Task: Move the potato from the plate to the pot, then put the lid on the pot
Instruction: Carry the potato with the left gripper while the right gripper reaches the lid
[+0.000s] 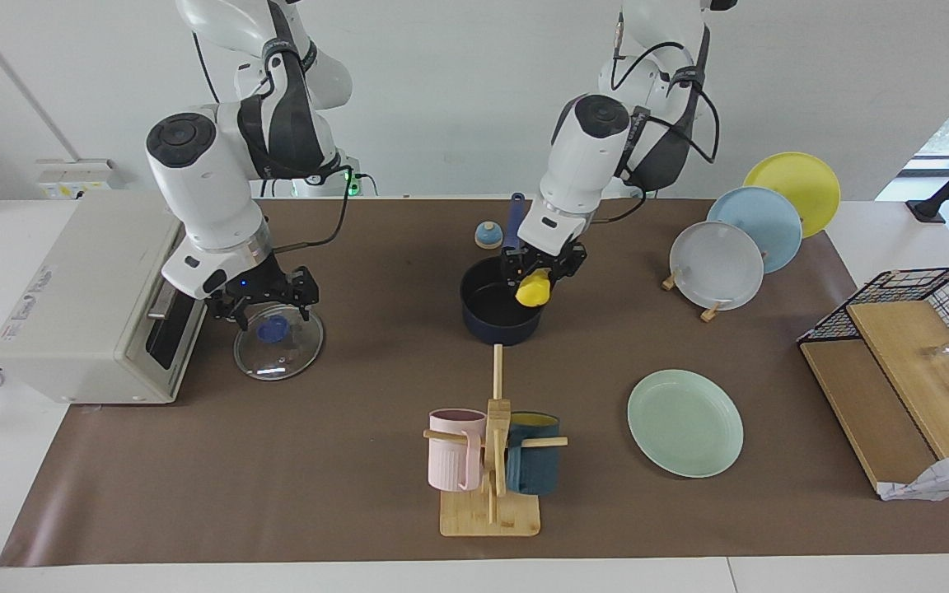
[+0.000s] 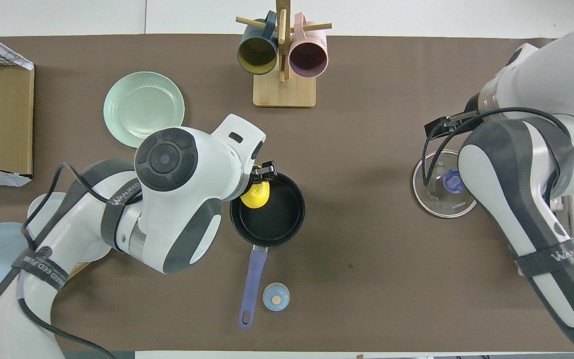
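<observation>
My left gripper (image 1: 535, 278) is shut on the yellow potato (image 1: 533, 290) (image 2: 255, 195). It holds the potato just over the dark blue pot (image 1: 497, 317) (image 2: 273, 212), near the rim at the left arm's end. The pot's long handle (image 2: 251, 281) points toward the robots. The mint-green plate (image 1: 684, 422) (image 2: 143, 108) lies bare, farther from the robots than the pot. The glass lid (image 1: 278, 344) (image 2: 440, 197) with its blue knob (image 1: 272, 330) lies flat toward the right arm's end. My right gripper (image 1: 268, 310) hangs open above the table, just past the lid's edge farther from the robots.
A toaster oven (image 1: 87, 305) stands beside the lid at the right arm's end. A mug tree (image 1: 491, 461) holds a pink and a teal mug. A small bell (image 1: 488, 235) sits by the pot's handle. Three plates lean in a rack (image 1: 717, 265). A wire basket (image 1: 927, 317) holds wooden boards.
</observation>
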